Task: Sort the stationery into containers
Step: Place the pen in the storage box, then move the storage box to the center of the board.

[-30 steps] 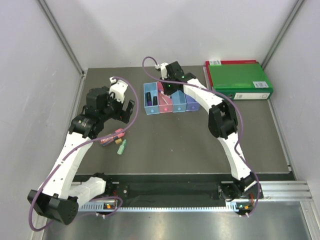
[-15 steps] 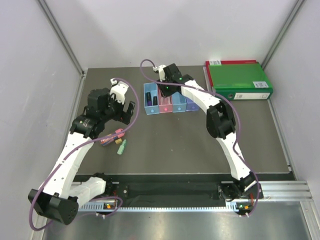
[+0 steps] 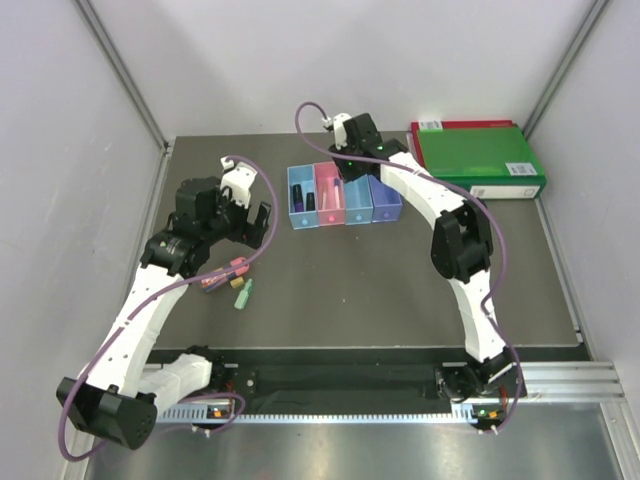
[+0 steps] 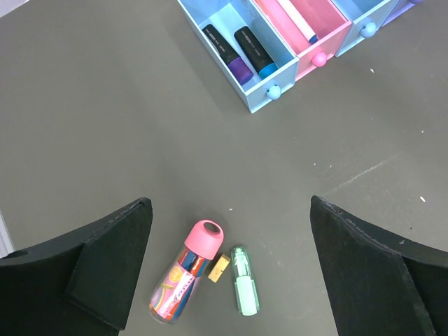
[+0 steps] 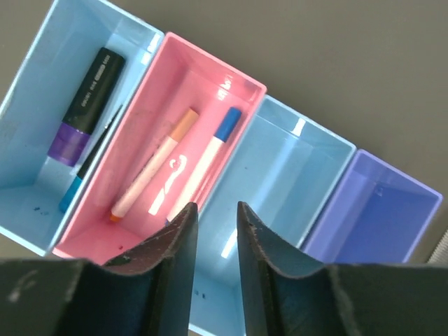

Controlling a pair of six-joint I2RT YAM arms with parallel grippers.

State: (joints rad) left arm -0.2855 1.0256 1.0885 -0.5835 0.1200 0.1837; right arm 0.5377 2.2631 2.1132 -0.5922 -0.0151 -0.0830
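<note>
Hovering at the left with the left hand spread wide and gripping nothing, high over a pink highlighter, a small yellow bit and a green highlighter, lying unsorted and tightly grouped on the bench, well apart from the containers. Probably lining up a pick from this cluster; so, judging by the crowding, needing to be coming down astride one barrel only, closing across its narrow width, and avoiding knocking the yellow bit just beside the pink one. Moving right: housing a purple-black marker and a dark blue marker in the first light blue box, and an orange-tipped pen and a blue-tipped pen in the pink box; showing nothing in the second light blue box or the purple-blue box. Hanging just over that row with the right hand, fingers drawn near each other with a slim gap, clasping nothing. Working on a dark grey matte bench, lightly flecked, carrying a green binder at the far right corner; standing inside plain pale walls on three sides, with a metal rail running along the near edge.
</note>
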